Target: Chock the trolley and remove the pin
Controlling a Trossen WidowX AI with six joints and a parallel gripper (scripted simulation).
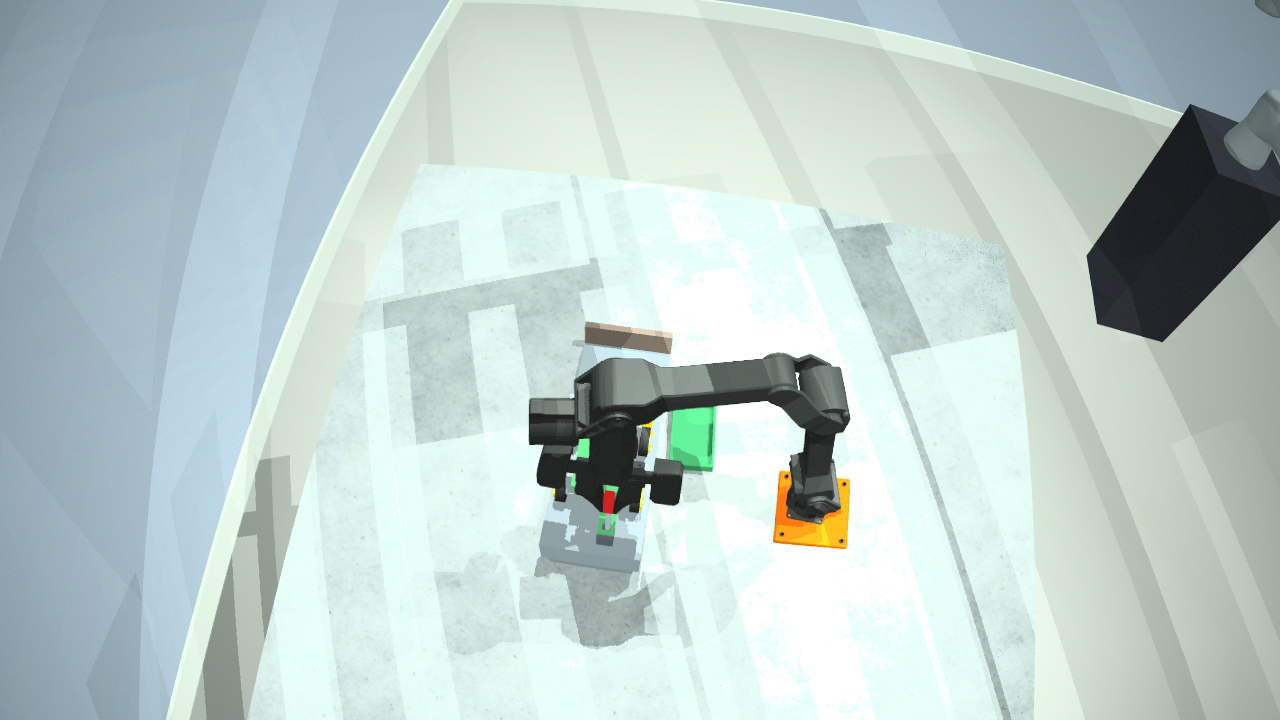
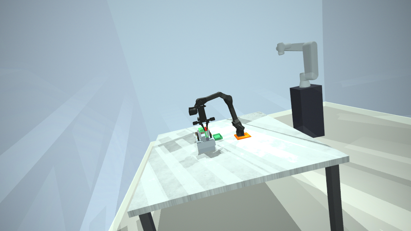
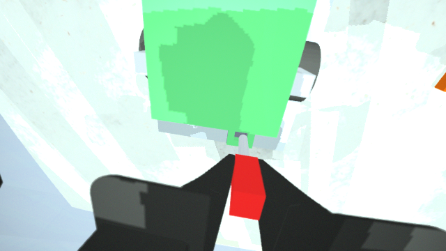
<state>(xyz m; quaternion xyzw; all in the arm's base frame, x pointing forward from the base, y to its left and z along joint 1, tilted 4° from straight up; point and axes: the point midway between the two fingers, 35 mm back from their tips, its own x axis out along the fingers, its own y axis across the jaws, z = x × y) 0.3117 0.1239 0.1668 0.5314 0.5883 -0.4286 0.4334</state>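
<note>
Pale walls and a floor crossed by soft bands of light surround the desk point(image 1: 787, 626) point(image 2: 230, 172), whose nearest edge in the exterior view lies well in front of the work. From that edge inward comes first the high end of the ramp point(image 1: 590, 557) point(image 2: 206, 147), and over it the hand point(image 1: 608, 501) point(image 2: 205, 129) point(image 3: 244, 162), clenched on the red head of the stop pin point(image 1: 608, 501) point(image 2: 205, 129) point(image 3: 247, 185). The pin's grey shank shows below the fingers in the wrist view, over the small green tab at the trolley's uphill end; whether its tip has left the hole I cannot tell. The step in hand looks to be the draw: best done slowly, along the shank's own line, with the wrist held at one angle, since a tilt could bind the pin and drag the trolley point(image 3: 209, 70) along. Its body should be watched for any creep. The chock cannot be made out, so its seat against a wheel ought to be sure before the pin comes free. Beside the ramp, toward the arm's orange base plate point(image 1: 841, 537) point(image 2: 249, 134), waits the green tray point(image 1: 693, 438) point(image 2: 217, 136); lift well above the trolley before swinging there. Farther along, a brown board point(image 1: 628, 338) closes the ramp's low end.
</note>
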